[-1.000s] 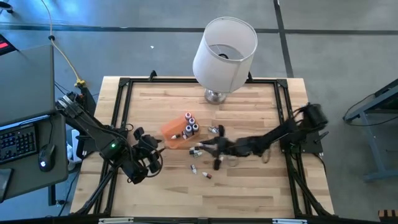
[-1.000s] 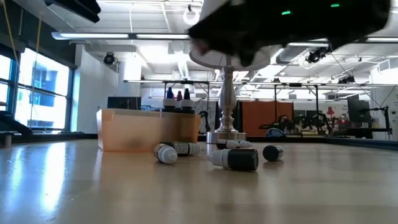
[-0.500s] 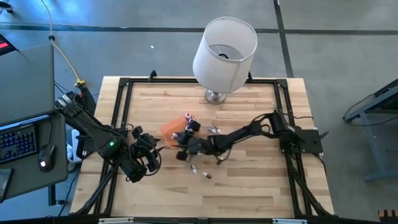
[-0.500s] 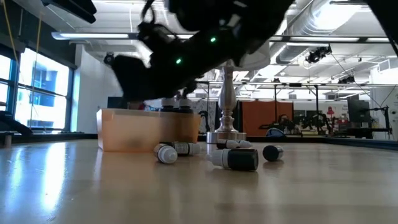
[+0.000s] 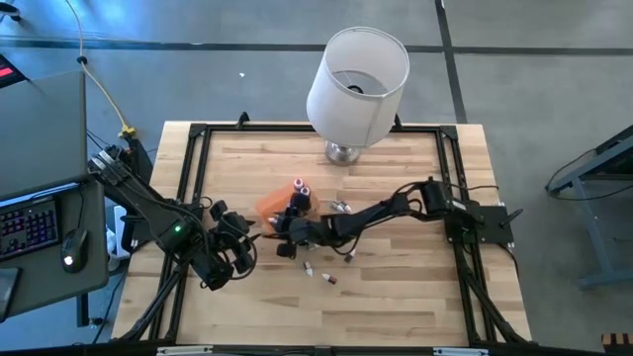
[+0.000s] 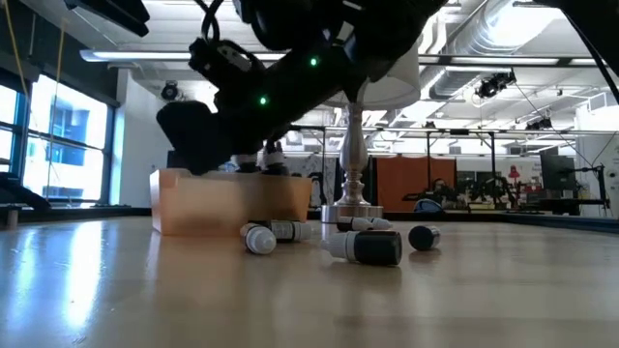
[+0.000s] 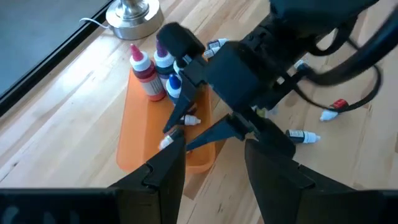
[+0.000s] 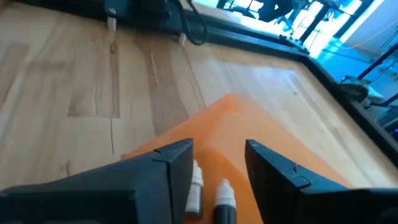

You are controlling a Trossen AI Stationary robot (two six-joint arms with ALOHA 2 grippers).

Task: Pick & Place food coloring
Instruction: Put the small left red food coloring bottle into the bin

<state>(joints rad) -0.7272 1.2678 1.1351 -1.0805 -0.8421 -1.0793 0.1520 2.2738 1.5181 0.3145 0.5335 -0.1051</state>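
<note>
Right gripper (image 5: 288, 233): I see it reaching in from the worktop's right edge and hovering over the orange tray (image 5: 269, 208). In its own wrist view the fingers (image 8: 163, 163) stand apart with nothing between them; two small bottles show just under them over the tray's orange floor.
Left gripper (image 5: 240, 244): I have it parked near the worktop's left edge, just beside the tray, pointed at it. Its fingers (image 7: 163, 174) are spread and hold nothing.
Food coloring in the tray (image 7: 155, 71): I count about three bottles standing upright together at the tray's end nearest the lamp (image 5: 356, 74), one red-bodied with a red tip and blue ones beside it. One or two more lie on the tray floor under the right gripper.
Food coloring on the worktop (image 6: 368, 246): I see several loose bottles lying on their sides around the middle of the worktop, on the right-hand side of the tray and toward the front edge; one has a red body and a white cap.
Tray: it sits left of the worktop's centre, well apart from every edge.
Lamp: it stands at the middle of the worktop's back edge, upright.
</note>
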